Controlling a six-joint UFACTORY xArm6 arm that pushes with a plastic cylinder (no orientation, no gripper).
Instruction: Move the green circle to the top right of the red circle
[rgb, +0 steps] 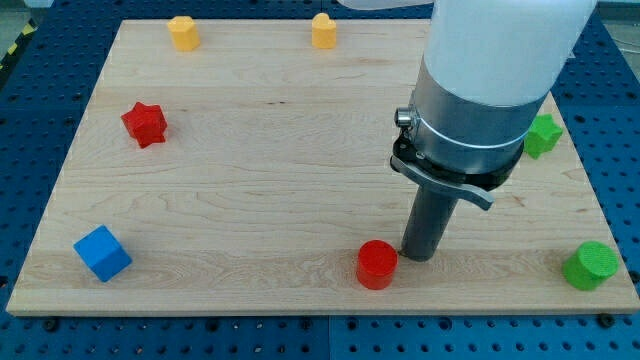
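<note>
The green circle (590, 265) lies at the view's bottom right corner of the wooden board (270, 150). The red circle (377, 264) lies near the bottom edge, right of centre. My tip (418, 256) rests on the board just to the right of the red circle, very close to it or touching; I cannot tell which. The green circle is far to the right of my tip. The white and grey arm body hangs above the rod and hides part of the board's upper right.
A red star (144, 123) lies at the left. A blue cube (102, 253) lies at the bottom left. Two yellow blocks (183, 32) (323, 30) lie along the top edge. A green star (541, 135) lies at the right edge, partly hidden by the arm.
</note>
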